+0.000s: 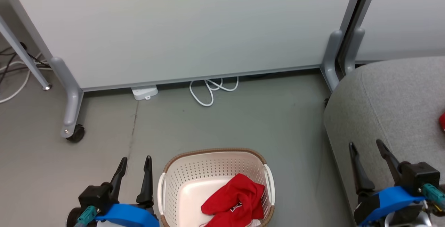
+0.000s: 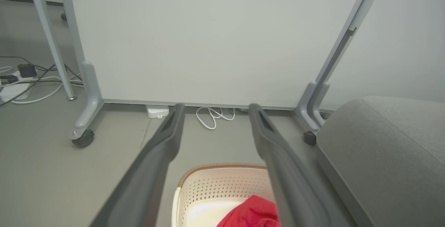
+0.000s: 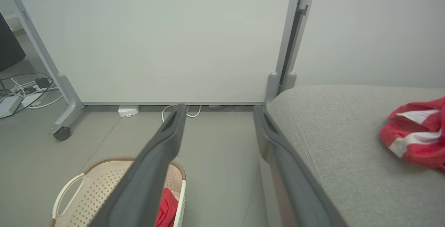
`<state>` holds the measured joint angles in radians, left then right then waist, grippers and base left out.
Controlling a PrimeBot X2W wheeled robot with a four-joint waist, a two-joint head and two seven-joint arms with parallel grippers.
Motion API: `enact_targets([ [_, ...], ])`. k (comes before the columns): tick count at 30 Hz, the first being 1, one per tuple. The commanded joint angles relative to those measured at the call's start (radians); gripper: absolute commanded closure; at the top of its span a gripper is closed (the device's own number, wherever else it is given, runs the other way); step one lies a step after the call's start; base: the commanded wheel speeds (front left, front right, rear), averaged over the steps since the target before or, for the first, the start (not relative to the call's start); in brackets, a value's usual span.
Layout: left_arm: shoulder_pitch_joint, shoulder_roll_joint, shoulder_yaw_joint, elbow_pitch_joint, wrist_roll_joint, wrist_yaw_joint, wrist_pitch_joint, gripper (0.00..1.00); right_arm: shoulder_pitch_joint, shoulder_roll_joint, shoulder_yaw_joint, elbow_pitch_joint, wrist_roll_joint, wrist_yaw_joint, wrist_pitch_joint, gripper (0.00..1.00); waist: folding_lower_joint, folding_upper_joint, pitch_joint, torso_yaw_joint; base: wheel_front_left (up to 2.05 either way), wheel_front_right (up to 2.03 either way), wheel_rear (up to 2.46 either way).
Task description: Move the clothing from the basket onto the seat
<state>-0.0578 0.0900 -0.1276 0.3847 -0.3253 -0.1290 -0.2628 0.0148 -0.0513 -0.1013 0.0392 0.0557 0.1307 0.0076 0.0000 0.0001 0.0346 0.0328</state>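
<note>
Lab or office room: wheeled partition panels (image 1: 180,29), bare grey floor (image 1: 243,122), loose cables (image 1: 212,89), sofa (image 1: 393,105).

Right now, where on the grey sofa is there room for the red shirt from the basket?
The light-grey fabric sofa is bare from its rounded left edge to the red-and-white striped garment lying on it; that right end is taken.

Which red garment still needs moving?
The basket garment, crumpled inside the basket; the other garment already lies on the seat.
</note>
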Motion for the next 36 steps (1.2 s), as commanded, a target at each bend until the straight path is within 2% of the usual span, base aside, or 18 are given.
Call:
enact_targets([
  [1,-0.03,0.006,-0.011,0.001,-0.004,-0.003,-0.003,0.0,-0.032,0.001,0.009,-0.014,0.006,0.0,-0.003,0.0,0.0,-0.0001,0.042,-0.019,0.0,0.0,0.0],
  [8,-0.131,0.028,-0.069,0.02,-0.006,-0.003,-0.003,0.0,-0.114,0.001,0.041,-0.046,-0.009,0.0,-0.016,0.0,0.0,-0.0001,0.206,-0.069,0.0,0.0,0.0],
  [15,-0.287,0.078,-0.164,0.08,-0.014,-0.003,-0.003,0.0,-0.236,0.002,0.082,-0.061,0.0,0.0,-0.046,0.0,0.0,-0.0001,0.414,-0.137,0.0,0.0,0.0],
  [17,-0.31,0.089,-0.18,0.095,-0.019,-0.003,-0.003,0.0,-0.256,0.001,0.092,-0.059,-0.001,0.0,-0.05,0.0,0.0,-0.0001,0.442,-0.148,0.0,0.0,0.0],
  [30,-0.579,0.185,-0.449,0.333,-0.1,-0.002,0.026,0.0,-0.443,0.002,0.203,-0.006,0.046,0.0,-0.132,0.0,0.0,-0.0001,0.691,-0.299,0.0,0.0,0.0],
  [36,-0.663,0.225,-0.554,0.436,-0.139,-0.002,0.09,0.0,-0.486,0.002,0.248,0.022,0.09,0.0,-0.175,0.0,0.0,-0.0001,0.781,-0.342,0.0,0.0,0.0],
])
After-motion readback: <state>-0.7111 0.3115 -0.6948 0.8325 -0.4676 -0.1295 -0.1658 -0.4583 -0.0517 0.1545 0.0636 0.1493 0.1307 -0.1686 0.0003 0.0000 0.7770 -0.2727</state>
